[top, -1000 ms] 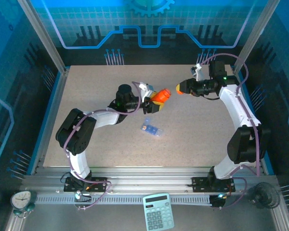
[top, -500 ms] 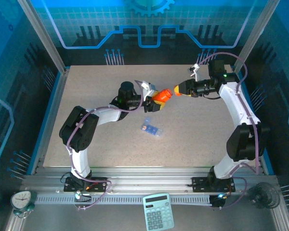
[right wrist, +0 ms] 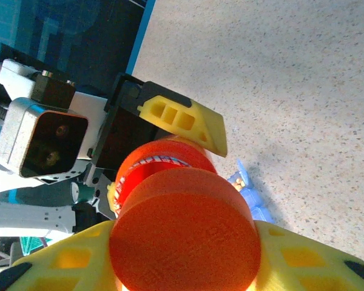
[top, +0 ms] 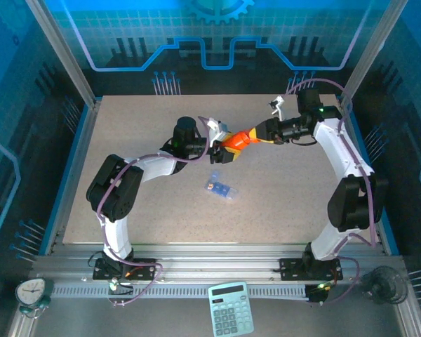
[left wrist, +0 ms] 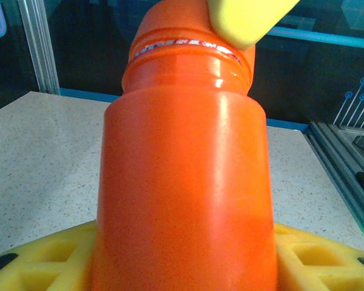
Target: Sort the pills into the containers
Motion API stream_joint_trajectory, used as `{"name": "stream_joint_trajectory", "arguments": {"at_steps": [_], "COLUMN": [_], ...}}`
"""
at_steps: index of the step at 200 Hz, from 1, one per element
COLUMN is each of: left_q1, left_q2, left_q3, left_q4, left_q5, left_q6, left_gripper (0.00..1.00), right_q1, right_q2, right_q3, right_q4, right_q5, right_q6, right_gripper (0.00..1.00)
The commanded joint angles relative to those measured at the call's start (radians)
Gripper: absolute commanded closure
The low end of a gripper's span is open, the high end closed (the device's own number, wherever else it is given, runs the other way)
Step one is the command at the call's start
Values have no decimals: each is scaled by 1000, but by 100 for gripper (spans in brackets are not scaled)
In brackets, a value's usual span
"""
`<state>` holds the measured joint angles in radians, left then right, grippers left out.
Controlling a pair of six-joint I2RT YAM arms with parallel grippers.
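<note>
The orange bottle [top: 231,142] is held above the table, tilted, with my left gripper [top: 224,146] shut on its body [left wrist: 182,182]. My right gripper [top: 258,133] is shut on the round orange cap [right wrist: 183,237], which sits against the bottle's neck [left wrist: 170,45]. I cannot tell whether the cap is seated. The containers are the compartments of a small blue pill box [top: 221,188] lying flat on the table below and in front of the bottle. One of its lids stands open [right wrist: 252,200], and a few pale pills [right wrist: 238,183] lie in one compartment.
The speckled table [top: 140,203] has metal rails along its front edge. A calculator [top: 230,309] and a small clock [top: 30,292] lie off the table, in front of the arm bases.
My right gripper has carried the cap leftward until it meets the bottle's neck. The left gripper with the bottle has shifted slightly to meet it.
</note>
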<state>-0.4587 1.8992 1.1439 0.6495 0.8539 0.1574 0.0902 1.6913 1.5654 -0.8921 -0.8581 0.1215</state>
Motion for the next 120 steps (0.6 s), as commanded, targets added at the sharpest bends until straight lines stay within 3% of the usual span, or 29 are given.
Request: {"name": "stream_joint_trajectory", "arguments": {"at_steps": [1, 120], "left_q1": [9, -4], "left_q2": [2, -6], "left_q3": [34, 122], "left_q4": [-3, -182], "left_q5": [43, 120], "left_q6": [31, 155], "left_gripper": [84, 84], "right_q1": [21, 31], "right_q2": [12, 91], "right_q3": [30, 97], "right_q4": [-19, -191], "right_q5": [-39, -68], "right_q6": [-24, -173], "right_gripper": [57, 58]}}
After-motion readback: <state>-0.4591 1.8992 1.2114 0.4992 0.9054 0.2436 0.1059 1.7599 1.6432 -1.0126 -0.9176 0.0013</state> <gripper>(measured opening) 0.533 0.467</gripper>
